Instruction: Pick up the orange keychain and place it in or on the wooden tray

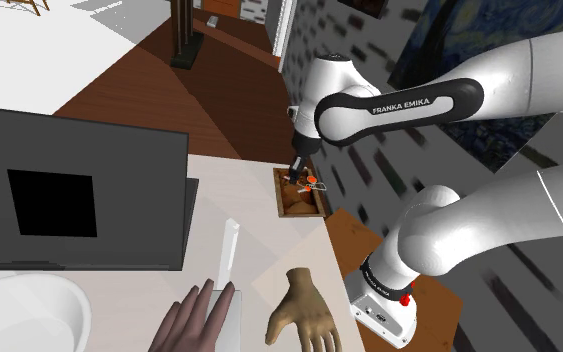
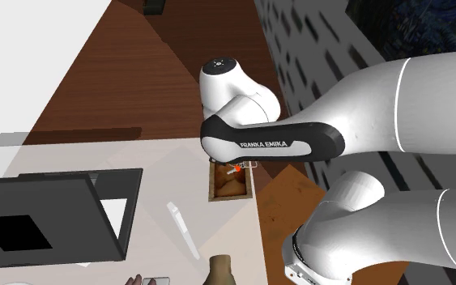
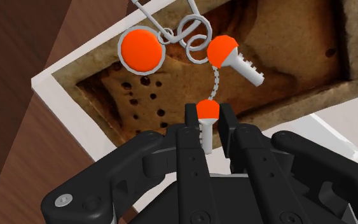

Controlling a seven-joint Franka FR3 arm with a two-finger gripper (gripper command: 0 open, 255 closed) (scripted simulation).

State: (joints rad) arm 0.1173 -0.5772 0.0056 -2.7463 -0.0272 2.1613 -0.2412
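Note:
The orange keychain (image 3: pixel 215 57) has silver rings, an orange disc and two orange-headed grey keys. My gripper (image 3: pixel 207 122) is shut on the smaller key, and the rest of the keychain dangles over the wooden tray (image 3: pixel 298 38). In the shoulder view the keychain (image 1: pixel 311 182) hangs just above the brown tray (image 1: pixel 299 203) at the table's far corner, under the black gripper (image 1: pixel 297 170). From the second exterior view the keychain (image 2: pixel 236 168) shows below the arm, over the tray (image 2: pixel 229 189).
A dark laptop (image 1: pixel 69 190) stands open on the white table (image 1: pixel 259 260). Two model hands (image 1: pixel 299 312) and a white strip (image 1: pixel 227 250) lie near the front. A white bowl (image 1: pixel 24 315) sits at the shoulder view's lower left. The robot stand (image 1: pixel 389 305) borders the table.

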